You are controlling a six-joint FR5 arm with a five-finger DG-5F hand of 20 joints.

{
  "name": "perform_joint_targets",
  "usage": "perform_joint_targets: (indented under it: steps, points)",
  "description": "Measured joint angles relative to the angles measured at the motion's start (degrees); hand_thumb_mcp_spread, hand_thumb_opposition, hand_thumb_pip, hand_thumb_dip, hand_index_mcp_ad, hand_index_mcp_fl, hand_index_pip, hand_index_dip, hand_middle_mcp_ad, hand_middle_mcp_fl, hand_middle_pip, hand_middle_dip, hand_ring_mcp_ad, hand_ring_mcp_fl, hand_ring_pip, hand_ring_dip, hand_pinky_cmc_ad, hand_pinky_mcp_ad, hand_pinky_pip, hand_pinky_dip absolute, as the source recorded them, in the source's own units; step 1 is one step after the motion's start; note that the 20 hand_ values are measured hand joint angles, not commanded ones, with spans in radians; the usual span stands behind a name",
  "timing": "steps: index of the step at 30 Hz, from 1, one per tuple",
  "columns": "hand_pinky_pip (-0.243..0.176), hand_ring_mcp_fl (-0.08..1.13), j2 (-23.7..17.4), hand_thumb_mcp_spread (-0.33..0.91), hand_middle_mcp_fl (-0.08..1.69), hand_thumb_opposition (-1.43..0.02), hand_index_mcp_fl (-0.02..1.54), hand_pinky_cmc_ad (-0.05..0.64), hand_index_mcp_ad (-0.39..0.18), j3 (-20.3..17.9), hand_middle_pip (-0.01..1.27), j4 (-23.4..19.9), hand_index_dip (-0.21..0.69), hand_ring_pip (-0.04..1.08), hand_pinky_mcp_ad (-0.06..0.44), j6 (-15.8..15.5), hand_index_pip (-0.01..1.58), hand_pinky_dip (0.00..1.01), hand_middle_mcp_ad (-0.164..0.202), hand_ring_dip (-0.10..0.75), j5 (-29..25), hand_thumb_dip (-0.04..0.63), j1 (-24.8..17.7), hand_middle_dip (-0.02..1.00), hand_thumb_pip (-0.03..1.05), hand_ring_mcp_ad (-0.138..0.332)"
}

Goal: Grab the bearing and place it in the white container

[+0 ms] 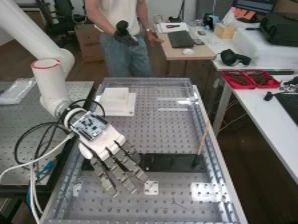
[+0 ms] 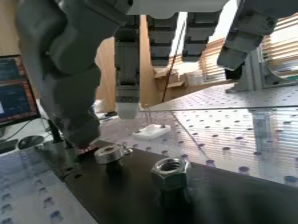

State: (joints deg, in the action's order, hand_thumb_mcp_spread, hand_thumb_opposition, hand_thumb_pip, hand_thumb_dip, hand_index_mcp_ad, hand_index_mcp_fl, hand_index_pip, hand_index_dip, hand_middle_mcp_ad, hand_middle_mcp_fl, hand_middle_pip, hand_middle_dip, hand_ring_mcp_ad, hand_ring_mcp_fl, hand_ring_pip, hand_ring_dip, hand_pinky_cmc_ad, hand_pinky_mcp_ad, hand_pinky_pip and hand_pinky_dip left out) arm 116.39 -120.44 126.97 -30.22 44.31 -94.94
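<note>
In the high view the hand [image 1: 105, 143] hangs over the left end of the black plate [image 1: 174, 162], fingers straight and spread. A white square container [image 1: 117, 102] stands behind it near the bench's far end. In the wrist view the hand [image 2: 128, 75] has straight fingers above the black plate [image 2: 219, 187], with nothing held. The silver ring-shaped bearing [image 2: 108, 154] sits on that plate, close to the thumb's tip; whether they touch I cannot tell. Beside the bearing stands a threaded hex nut [image 2: 170, 172].
A thin wooden stick [image 1: 202, 143] rises from the plate's right end. A small white part [image 1: 151, 188] lies on the perforated bench in front of the plate. Clear raised rails [image 1: 211, 145] edge the bench. Loose cables [image 1: 30, 162] loop left of the arm.
</note>
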Motion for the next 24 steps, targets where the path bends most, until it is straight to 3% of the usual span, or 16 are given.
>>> perform_joint_targets:
  steps: [24]
  points:
    - [-0.086, 0.00, 1.59, 0.43, 0.01, -0.81, 0.09, 0.332, -0.063, 0.81, 0.14, -1.23, 0.182, 0.08, 0.244, -2.52, 1.44, 0.19, 0.051, 0.059, 0.75, 0.239, 0.30, 0.19, 0.56, 0.113]
